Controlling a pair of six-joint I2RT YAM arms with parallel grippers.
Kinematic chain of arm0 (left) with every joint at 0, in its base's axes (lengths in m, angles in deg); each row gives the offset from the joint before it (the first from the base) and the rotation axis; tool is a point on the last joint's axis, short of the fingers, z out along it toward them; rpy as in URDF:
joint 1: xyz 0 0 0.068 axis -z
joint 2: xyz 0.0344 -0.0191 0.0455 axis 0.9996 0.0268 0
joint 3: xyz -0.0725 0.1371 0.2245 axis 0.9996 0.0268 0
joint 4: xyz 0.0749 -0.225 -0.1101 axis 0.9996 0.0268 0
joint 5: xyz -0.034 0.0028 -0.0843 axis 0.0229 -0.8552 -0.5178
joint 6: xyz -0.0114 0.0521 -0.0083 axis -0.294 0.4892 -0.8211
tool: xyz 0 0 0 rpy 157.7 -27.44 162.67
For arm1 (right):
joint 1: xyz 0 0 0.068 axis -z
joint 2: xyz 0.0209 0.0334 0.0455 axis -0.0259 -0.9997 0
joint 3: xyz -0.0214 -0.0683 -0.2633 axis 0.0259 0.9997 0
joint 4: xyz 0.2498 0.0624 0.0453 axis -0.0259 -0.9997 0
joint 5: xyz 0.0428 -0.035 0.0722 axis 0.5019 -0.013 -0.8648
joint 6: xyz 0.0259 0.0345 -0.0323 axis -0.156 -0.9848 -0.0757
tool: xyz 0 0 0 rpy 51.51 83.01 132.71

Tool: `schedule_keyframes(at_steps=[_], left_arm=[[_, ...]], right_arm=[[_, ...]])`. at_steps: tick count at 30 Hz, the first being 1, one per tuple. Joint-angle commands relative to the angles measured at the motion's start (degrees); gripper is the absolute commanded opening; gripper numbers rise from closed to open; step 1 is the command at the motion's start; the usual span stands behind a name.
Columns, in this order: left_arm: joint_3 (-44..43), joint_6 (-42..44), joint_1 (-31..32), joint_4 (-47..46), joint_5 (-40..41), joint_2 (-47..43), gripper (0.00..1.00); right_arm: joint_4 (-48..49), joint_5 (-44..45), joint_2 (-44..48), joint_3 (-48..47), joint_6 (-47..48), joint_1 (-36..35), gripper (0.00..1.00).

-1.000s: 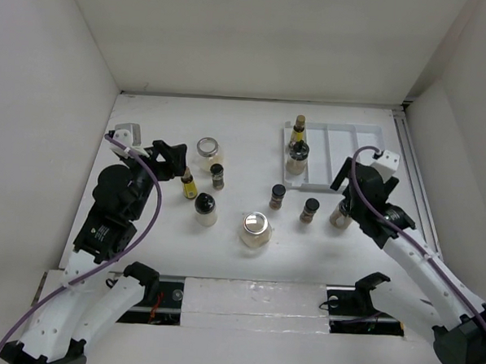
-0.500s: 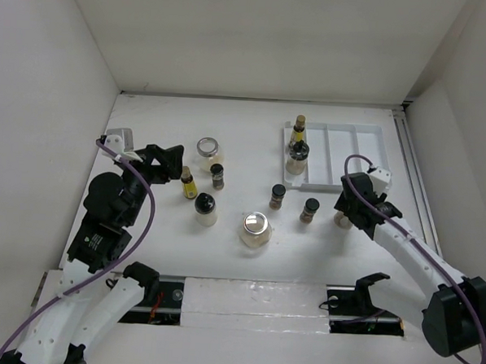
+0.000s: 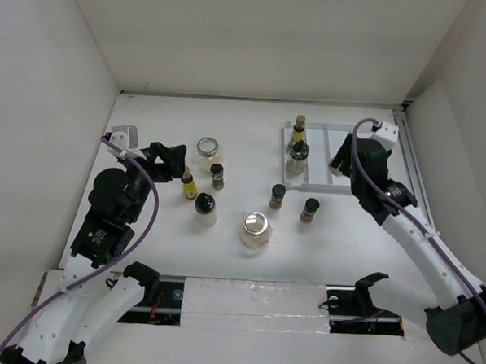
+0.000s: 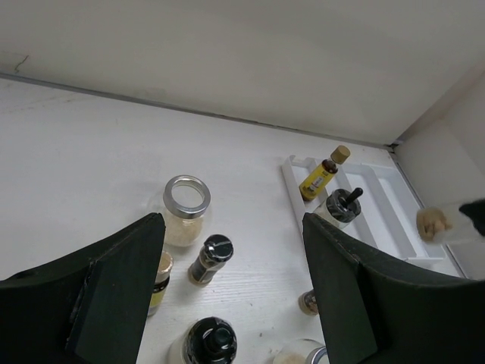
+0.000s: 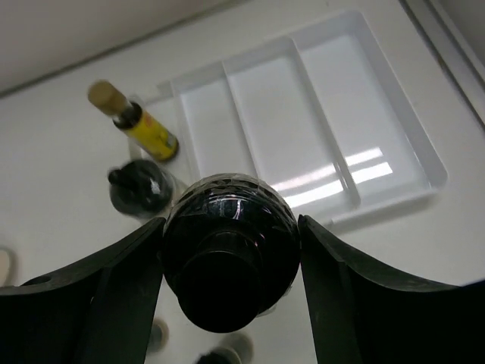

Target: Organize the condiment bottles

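Right gripper (image 3: 342, 160) clamped on black-capped jar (image 5: 227, 246), aloft over white tray (image 5: 356, 98), upper right of top view; best lowered upright into middle compartment (image 5: 265, 114), clear of yellow-oil bottle (image 5: 144, 129) and stoppered jar (image 5: 140, 189) in the left one.

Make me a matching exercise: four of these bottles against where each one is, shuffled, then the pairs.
1. cork-topped yellow bottle
2. silver-lidded jar
3. black-capped jar
4. slim yellow bottle

A. between the right fingers
B. on the table, beside the left fingers
C. in the tray, left compartment
D. on the table, nearest its near edge

Pairs: 1-C, 2-D, 3-A, 4-B
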Motion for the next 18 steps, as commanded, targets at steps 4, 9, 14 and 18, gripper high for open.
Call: schedule_keyframes(at_steps=[4,9,14,18], left_arm=[[0.07,0.09,-0.3,-2.85,-0.21,0.15,0.69],[0.07,0.09,-0.3,-2.85,-0.21,0.76,0.69],[0.07,0.09,-0.3,-2.32,0.93,0.24,0.69],[0.07,0.09,-0.3,-2.94,0.94,-0.29,0.69]], right_arm=[[19.0,-6.76,-22.29,-16.56,12.01,4.59,0.51],[19.54,-10.29,-39.86,-32.37,14.39,6.97,0.51],[19.02,-13.69,-48.59,-38.81,15.18,10.05,0.51],[19.63,-17.75,-53.69,-40.75,15.18,12.33,0.51]])
